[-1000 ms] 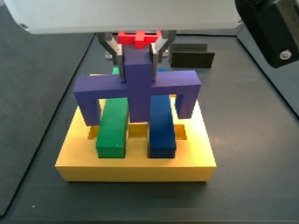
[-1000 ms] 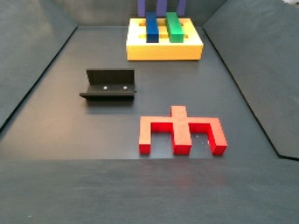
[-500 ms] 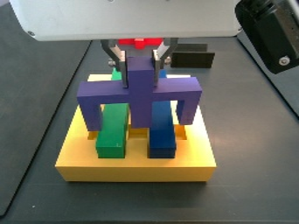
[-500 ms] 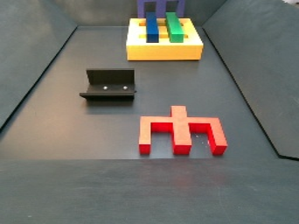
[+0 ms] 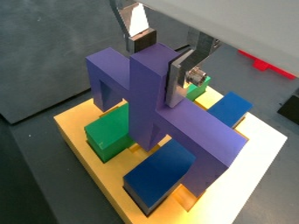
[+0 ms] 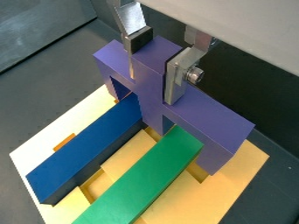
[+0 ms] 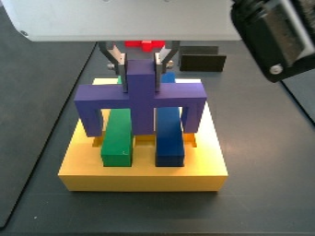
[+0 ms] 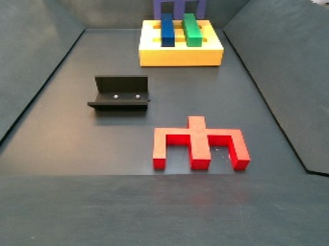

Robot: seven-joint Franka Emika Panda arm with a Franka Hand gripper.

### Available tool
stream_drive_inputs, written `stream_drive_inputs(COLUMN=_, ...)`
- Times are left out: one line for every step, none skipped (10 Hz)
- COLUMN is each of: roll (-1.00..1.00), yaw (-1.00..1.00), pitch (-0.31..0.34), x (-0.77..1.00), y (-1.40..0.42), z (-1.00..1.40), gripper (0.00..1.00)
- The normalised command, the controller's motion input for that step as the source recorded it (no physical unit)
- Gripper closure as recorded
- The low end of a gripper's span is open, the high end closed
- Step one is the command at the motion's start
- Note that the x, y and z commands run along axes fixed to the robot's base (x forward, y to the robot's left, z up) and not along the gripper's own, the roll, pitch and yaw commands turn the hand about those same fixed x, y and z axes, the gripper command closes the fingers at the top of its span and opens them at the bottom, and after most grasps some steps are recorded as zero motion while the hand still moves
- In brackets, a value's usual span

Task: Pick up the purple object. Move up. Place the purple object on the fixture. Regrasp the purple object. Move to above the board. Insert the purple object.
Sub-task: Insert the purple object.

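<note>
— What are we inspecting, working from the near edge of the bench (image 8: 52, 211) outward?

— In a side view we are noting the red notched block (image 8: 198, 147) lying nearest, untouched. Behind it the fixture (image 8: 121, 93) is standing empty. Farthest back is the board (image 8: 180, 50), and there the gripper (image 7: 142, 61) is hovering with the purple object (image 7: 143, 98) clamped.

— How are the fingers (image 5: 184, 74) sitting?

— We are seeing them pinching the upright tab of the purple object in both wrist views, silver plates flat against its faces. Its legs are straddling the green bar (image 6: 146, 178) and the blue bar (image 6: 91, 156).

— How are we judging the insertion should go?

— We are recommending a straight vertical descent, keeping the crossbar level so all three legs enter their slots together. The risk, in our judgement, is a leg catching on a bar's edge and tilting the piece. The fingers should release only once the legs are seated.

— And against the earlier side view?

— We are recording the purple object sitting lower over the board than half a second ago, with the block and fixture unmoved.
</note>
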Motion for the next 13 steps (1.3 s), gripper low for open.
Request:
stream_drive_inputs(roll=0.00, yaw=0.00, pitch=0.000, x=0.01, y=0.00, z=-0.02, gripper=1.00)
stream_drive_inputs(roll=0.00, yaw=0.00, pitch=-0.006, x=0.00, y=0.00, z=-0.11, gripper=1.00)
stream_drive_inputs(roll=0.00, yaw=0.00, pitch=-0.011, x=0.00, y=0.00, z=-0.21, gripper=1.00)
stream_drive_inputs(roll=-0.06, yaw=0.00, pitch=-0.041, x=0.00, y=-0.03, z=-0.31, gripper=1.00)
stream_drive_inputs(roll=-0.10, yaw=0.00, pitch=-0.040, x=0.07, y=-0.01, z=-0.31, gripper=1.00)
stream_drive_inputs(roll=-0.09, yaw=0.00, pitch=0.000, x=0.28, y=-0.01, z=-0.05, gripper=1.00)
stream_drive_inputs(roll=-0.09, yaw=-0.01, pitch=0.006, x=0.29, y=0.00, z=0.00, gripper=1.00)
stream_drive_inputs(roll=-0.08, yaw=-0.02, pitch=0.000, x=0.21, y=0.00, z=0.00, gripper=1.00)
stream_drive_inputs(roll=-0.07, yaw=-0.07, pitch=0.000, x=0.04, y=0.01, z=-0.03, gripper=1.00)
stream_drive_inputs(roll=-0.03, yaw=-0.09, pitch=-0.036, x=-0.06, y=0.00, z=-0.21, gripper=1.00)
stream_drive_inputs(roll=-0.06, yaw=-0.02, pitch=-0.064, x=-0.18, y=0.03, z=-0.27, gripper=1.00)
stream_drive_inputs(roll=0.00, yaw=-0.02, pitch=-0.051, x=-0.18, y=0.00, z=-0.29, gripper=1.00)
stream_drive_inputs(roll=-0.02, yaw=0.00, pitch=-0.014, x=-0.05, y=0.00, z=-0.17, gripper=1.00)
